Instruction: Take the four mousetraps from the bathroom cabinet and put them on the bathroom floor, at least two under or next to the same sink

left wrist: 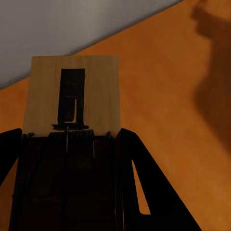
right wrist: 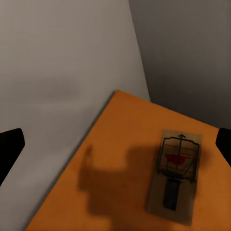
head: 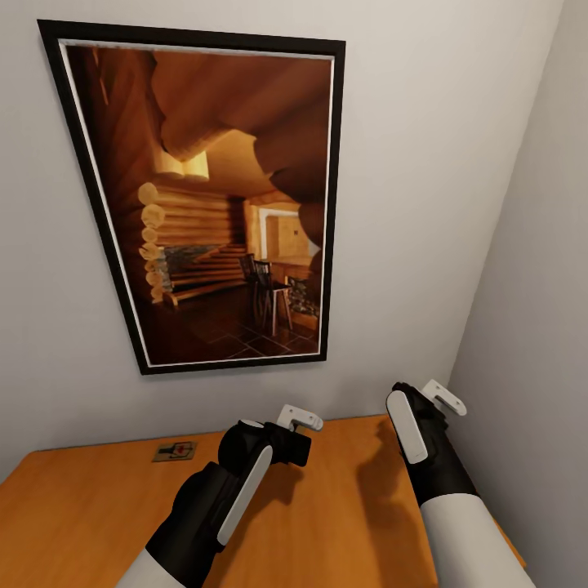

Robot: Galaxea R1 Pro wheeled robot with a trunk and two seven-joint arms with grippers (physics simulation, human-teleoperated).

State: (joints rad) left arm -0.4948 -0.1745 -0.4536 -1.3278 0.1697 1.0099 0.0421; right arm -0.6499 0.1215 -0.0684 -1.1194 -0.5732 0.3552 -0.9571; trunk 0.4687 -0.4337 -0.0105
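On cabinet (head: pixel 351 490) top, at rear edge against wall (head: pixel 425 163): rear trap (head: pixel 174 451), lying flat, well apart from both arms.

Near right rear corner of top, per right wrist view: corner trap (right wrist: pixel 175 175), flat, red spot up, partly in shadow. Below right gripper (head: pixel 441 398), not touched. Jaws wide apart, one dark fingertip (right wrist: pixel 9 144) at each side of that view.

At left gripper (head: pixel 300 420), raised above middle of top: held trap (left wrist: pixel 74 94), tan board projecting forward from between dark fingers (left wrist: pixel 139 183), spring end inside the grip. Jaws judged clamped on board; contact itself in shadow, so confirm before moving.

Above cabinet, on wall: framed picture (head: pixel 204 196).

Step in hand, as judged: lifting traps off cabinet top, one secured, a second lined up for pickup. Floor placement not yet begun.

Next move:
- Lower right gripper straight down over corner trap.
- Align fingers across short sides of board, clear of wire.
- Close, then lift level.
- Keep clear of side wall close beside right arm.
- Return afterwards for rear trap.
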